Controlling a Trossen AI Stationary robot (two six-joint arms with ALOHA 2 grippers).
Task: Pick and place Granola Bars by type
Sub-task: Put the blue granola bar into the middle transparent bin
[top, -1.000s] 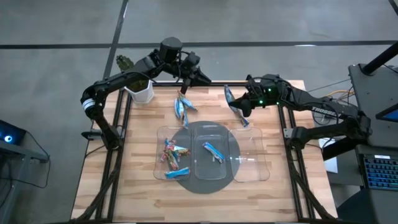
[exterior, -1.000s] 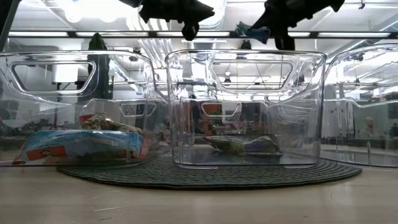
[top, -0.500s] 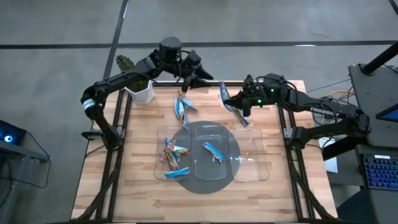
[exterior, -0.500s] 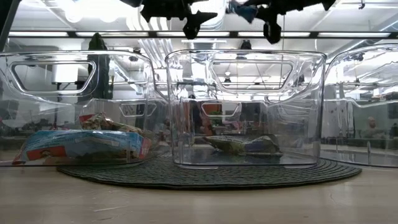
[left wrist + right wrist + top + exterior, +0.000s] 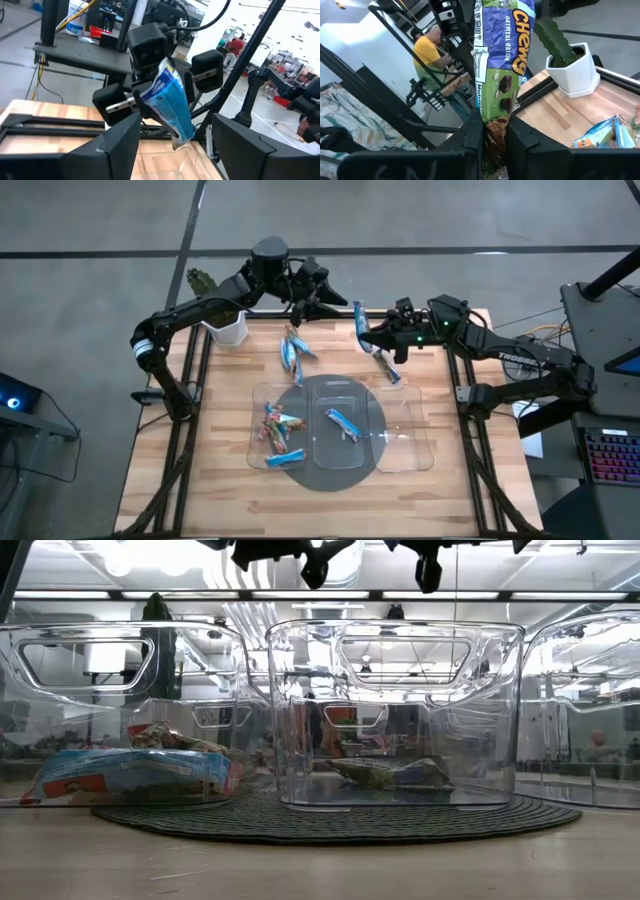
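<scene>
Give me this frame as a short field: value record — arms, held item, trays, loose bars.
right gripper: raised at the table's far edge, shut on a blue bar
left gripper: beside it, fingers open, empty
left tray: several mixed-colour bars
middle tray: one blue bar
right tray: looks empty
loose bars: blue cluster behind the trays
potted plant: far left corner
</scene>
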